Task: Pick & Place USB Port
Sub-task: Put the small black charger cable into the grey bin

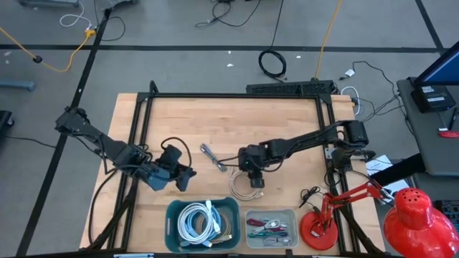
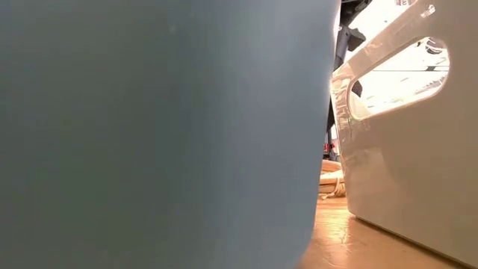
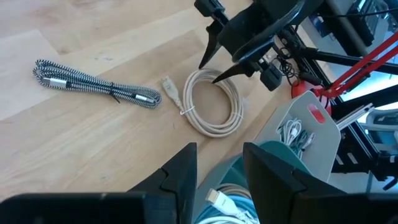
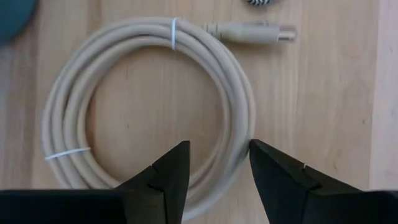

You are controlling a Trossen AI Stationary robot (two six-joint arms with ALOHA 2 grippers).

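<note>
A beige coiled USB cable [image 1: 247, 188] lies flat on the wooden table, bound by two white ties, with its plug [image 4: 255, 32] sticking out of the coil. My right gripper [image 4: 217, 155] is open just above the coil [image 4: 149, 106], its fingers on either side of the coil's strands; I see no touch. The left wrist view shows this gripper [image 3: 214, 67] over the coil [image 3: 211, 102]. My left gripper [image 3: 219, 165] is open and hovers at the teal bin's far rim, left of the coil [image 1: 183, 175]. A black-and-white braided cable [image 3: 93, 84] lies between this gripper and the coil.
A teal bin [image 1: 172, 215] holding white cables stands at the near edge, with a grey tray [image 1: 294, 215] of small connectors beside it. A red desk lamp [image 1: 319, 229] stands at the near right. The bin wall [image 2: 149, 134] and the tray [image 2: 418, 149] fill the low view.
</note>
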